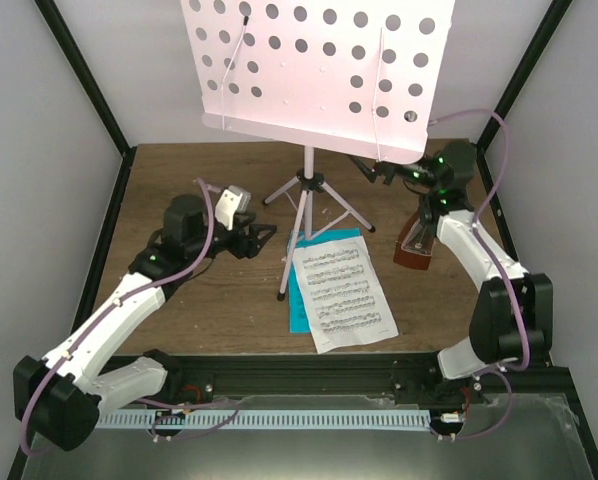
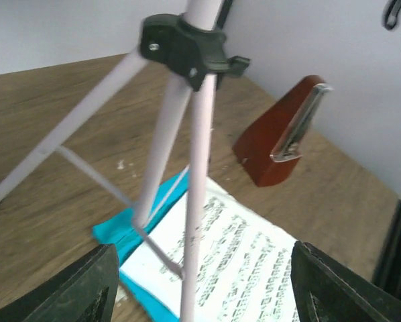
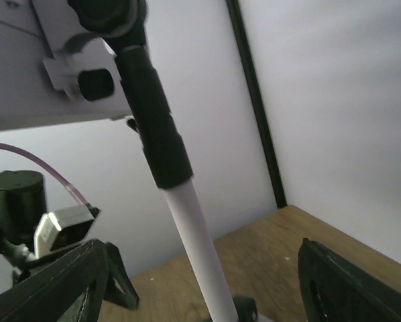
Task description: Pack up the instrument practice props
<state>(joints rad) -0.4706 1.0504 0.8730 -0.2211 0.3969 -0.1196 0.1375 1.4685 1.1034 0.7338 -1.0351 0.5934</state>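
Top external view: the pale pink music stand (image 1: pixel 314 70) stands upright at the centre back of the brown tabletop (image 1: pixel 199 300). Its hole-dotted desk fills the upper middle of the frame and its tripod legs spread below. Just under the legs lie the music sheets (image 1: pixel 341 290), a white printed page lying over a cyan one. The foot of the front leg stands at the cyan sheet's left edge. The brown metronome (image 1: pixel 417 243) stands right of the sheets, partly covered by the right arm.

The left claw (image 1: pixel 254 238) is raised, left of the tripod and apart from it. In the left wrist view the left claw (image 2: pixel 200 295) is spread wide and holds nothing. A pink leg of the music stand (image 2: pixel 184 47) runs down the middle of the frame between its dark fingers (image 2: pixel 73 288). The music sheets (image 2: pixel 241 268) lie beyond, and the metronome (image 2: pixel 281 134) is at upper right.

The right claw (image 1: pixel 374 170) is raised under the desk's lower right edge, right of the pole. In the right wrist view the right claw (image 3: pixel 207 295) is also wide and empty. The pole of the music stand (image 3: pixel 187 221), with its black sleeve, is framed between the fingers (image 3: pixel 355 288) and untouched.
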